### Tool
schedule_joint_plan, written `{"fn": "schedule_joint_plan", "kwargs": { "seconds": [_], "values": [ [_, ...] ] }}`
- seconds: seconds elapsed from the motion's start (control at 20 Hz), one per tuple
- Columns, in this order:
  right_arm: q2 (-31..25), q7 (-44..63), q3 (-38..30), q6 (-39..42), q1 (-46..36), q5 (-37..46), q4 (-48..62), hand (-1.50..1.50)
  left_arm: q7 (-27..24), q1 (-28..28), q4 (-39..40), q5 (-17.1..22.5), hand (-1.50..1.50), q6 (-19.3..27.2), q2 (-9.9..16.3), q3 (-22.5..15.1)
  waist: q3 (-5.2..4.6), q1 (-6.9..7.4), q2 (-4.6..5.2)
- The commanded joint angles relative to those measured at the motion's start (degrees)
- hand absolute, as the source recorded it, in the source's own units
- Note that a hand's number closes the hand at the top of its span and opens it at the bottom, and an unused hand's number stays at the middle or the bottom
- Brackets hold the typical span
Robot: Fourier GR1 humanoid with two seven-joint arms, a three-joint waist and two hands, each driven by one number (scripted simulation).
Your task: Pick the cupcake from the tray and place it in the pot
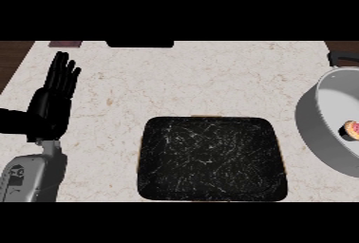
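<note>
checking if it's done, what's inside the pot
The cupcake sits inside the pot, near the view's right edge. The pot's far right side is cut off, so the rest of its inside cannot be seen.

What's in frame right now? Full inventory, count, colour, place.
black square tray with white scratch marks: 1, black, centre of the counter, nothing on it
round grey metal pot: 1, grey, right edge, partly cut off
pink-topped cupcake in a dark wrapper: 1, pink and dark, inside the pot at the right edge
pale speckled stone counter: 1, beige-white, under everything
dark flat object: 1, black, top edge, cut off, cannot tell what it is
left hand: 1, black on a grey forearm, left side, open, fingers up, resting
right hand: not in view
</note>
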Motion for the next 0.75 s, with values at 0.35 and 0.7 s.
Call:
{"fn": "schedule_joint_plan", "kwargs": {
  "seconds": [0.35, 0.7],
  "values": [
    [-7.6, -6.1, -3.4, 5.0, 4.6, -3.2, 6.5, -1.50, 0.9, 1.1, -2.4, 0.7, 0.00, -0.9, -0.7, -0.9, 0.34, 1.03, 0.30],
    [-9.7, -6.3, -3.9, 6.5, 7.5, -4.2, 7.0, -1.50, 0.8, -1.6, 0.6, 1.1, 0.00, -1.6, 0.4, 0.3, 0.52, 0.36, 0.57]
  ]
}}
